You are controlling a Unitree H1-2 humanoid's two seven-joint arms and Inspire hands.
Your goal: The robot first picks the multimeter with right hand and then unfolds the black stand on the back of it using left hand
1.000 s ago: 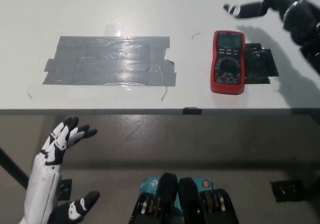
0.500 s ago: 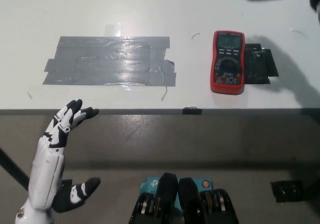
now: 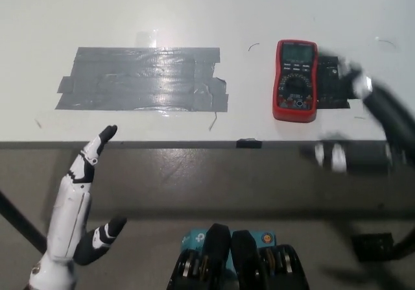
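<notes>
Head view shows the red multimeter (image 3: 296,80) lying face up on the white table (image 3: 194,11), so its back stand is hidden. No hand holds it. The black right hand (image 3: 363,124) is a blur just beside it; its fingers cannot be told. The white left hand (image 3: 87,167) is empty, fingers apart, below the table edge.

White left hand (image 3: 83,196) raised lower left, fingers spread and empty; black right hand (image 3: 366,118) blurred at right.
</notes>
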